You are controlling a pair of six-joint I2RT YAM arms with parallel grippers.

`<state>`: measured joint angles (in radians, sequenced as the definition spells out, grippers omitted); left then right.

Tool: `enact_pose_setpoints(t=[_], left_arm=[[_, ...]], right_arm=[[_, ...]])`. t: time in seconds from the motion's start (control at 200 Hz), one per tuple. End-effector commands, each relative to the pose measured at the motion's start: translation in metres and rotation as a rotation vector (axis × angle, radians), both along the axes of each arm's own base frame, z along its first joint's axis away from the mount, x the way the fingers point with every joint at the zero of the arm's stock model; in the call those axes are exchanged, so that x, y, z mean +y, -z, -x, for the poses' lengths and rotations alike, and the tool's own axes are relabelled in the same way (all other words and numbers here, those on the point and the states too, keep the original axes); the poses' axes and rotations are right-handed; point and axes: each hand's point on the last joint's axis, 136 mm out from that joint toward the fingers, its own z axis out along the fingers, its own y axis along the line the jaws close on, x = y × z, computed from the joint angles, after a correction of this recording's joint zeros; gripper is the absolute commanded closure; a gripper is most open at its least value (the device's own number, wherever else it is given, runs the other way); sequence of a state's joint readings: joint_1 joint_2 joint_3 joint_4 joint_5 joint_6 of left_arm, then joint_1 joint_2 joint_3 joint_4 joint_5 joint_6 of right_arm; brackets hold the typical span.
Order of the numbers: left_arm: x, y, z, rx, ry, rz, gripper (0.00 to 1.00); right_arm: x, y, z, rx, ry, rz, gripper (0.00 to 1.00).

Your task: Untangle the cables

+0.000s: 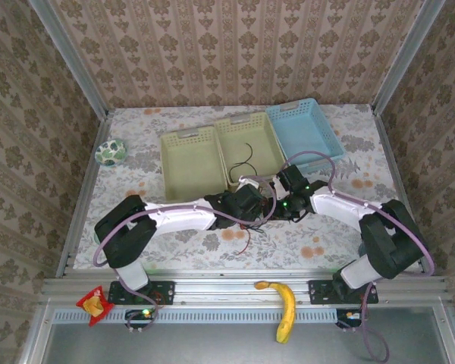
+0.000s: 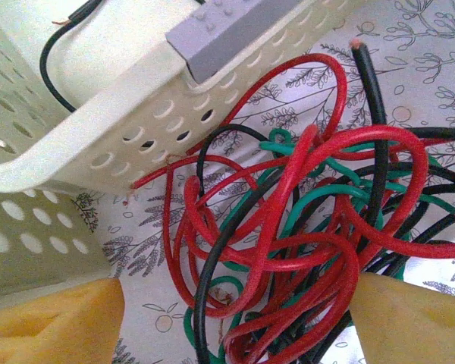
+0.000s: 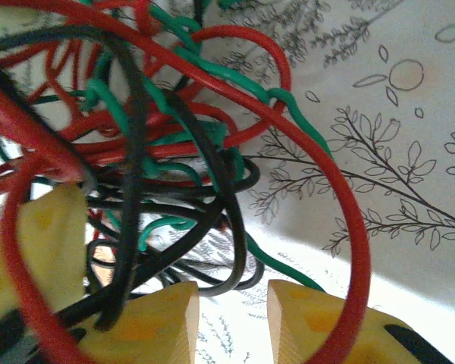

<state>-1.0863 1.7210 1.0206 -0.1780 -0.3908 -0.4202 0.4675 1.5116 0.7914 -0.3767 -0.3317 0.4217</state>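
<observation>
The cables lie as one knot of red (image 2: 288, 227), black (image 2: 212, 258) and green (image 2: 326, 197) strands on the flowered cloth, just in front of the middle basket (image 1: 250, 140). My left gripper (image 2: 235, 330) is open wide, its yellow fingers (image 2: 53, 326) on either side of the knot's near part. My right gripper (image 3: 233, 322) is open with a narrow gap; a black loop (image 3: 235, 258) hangs just beyond the gap, and a red strand (image 3: 349, 227) curves over its right finger. In the top view the two grippers (image 1: 254, 203) (image 1: 286, 203) meet at the knot (image 1: 269, 205). A separate black wire (image 1: 246, 158) lies inside the middle basket.
Two pale yellow baskets (image 1: 189, 163) and a blue basket (image 1: 307, 133) stand in a row behind the knot. A green-and-white ball (image 1: 110, 152) sits at the far left. A banana (image 1: 284, 307) and a red snack pack (image 1: 93, 303) lie on the near rail.
</observation>
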Motion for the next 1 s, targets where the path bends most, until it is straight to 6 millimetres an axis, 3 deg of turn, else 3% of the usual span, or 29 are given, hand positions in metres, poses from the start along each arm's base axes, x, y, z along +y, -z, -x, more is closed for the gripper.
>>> enact_pose_setpoints(t=[0.0, 0.29, 0.52, 0.745, 0.995], left_arm=[[-0.003, 0.002, 0.001, 0.006, 0.026, -0.033, 0.25], [-0.006, 0.013, 0.005, 0.036, 0.059, -0.057, 0.37], [-0.003, 0.024, 0.007, 0.064, 0.069, -0.091, 0.41], [-0.002, 0.031, 0.008, 0.085, 0.07, -0.107, 0.59], [0.0, 0.038, 0.007, 0.097, 0.064, -0.126, 0.7]], right_arm=[[0.005, 0.005, 0.0, 0.035, -0.009, -0.026, 0.71], [0.008, 0.015, -0.002, 0.07, -0.019, -0.018, 0.71], [0.006, 0.016, -0.006, 0.064, -0.004, 0.0, 0.72], [0.001, 0.012, -0.005, 0.047, 0.003, 0.016, 0.61], [-0.011, 0.014, 0.004, 0.042, 0.004, 0.061, 0.61]])
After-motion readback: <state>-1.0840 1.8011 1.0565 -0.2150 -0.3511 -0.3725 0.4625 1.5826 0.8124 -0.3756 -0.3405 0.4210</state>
